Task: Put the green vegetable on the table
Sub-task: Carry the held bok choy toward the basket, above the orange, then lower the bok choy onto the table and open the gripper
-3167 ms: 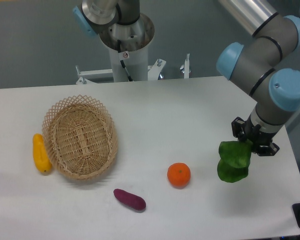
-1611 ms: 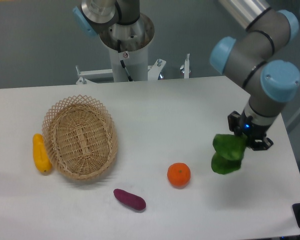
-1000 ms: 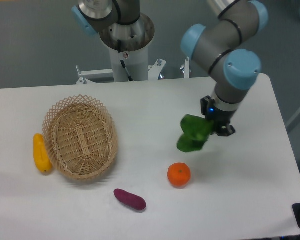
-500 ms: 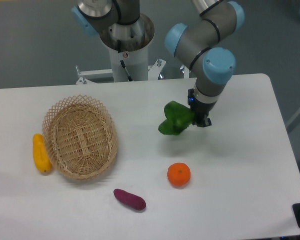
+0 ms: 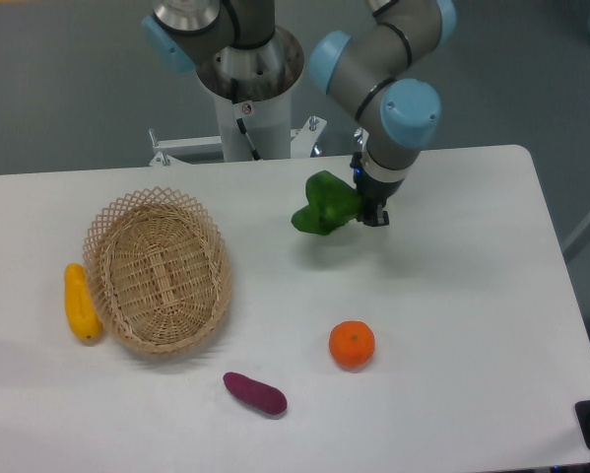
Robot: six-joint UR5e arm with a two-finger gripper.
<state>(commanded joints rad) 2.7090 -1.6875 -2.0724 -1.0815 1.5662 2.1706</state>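
Fingers (image 5: 365, 207) closed on the vegetable (image 5: 323, 204), held in the air above the far middle of the table (image 5: 472, 296), faint shadow just below it. Off to the left, a wicker basket (image 5: 158, 270) with a yellow piece (image 5: 80, 304) just beside its left rim. Near the front edge, an orange (image 5: 352, 344) and a purple piece (image 5: 255, 393), apart from each other.

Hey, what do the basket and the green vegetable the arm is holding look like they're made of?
The basket looks like woven wicker or rattan: tan strands in an open lattice with a looped rim and a matte finish. The green vegetable, held in the end effector, looks like moulded plastic or soft foam: uniform dark green with a slight sheen. Which of those it is, the picture leaves open.
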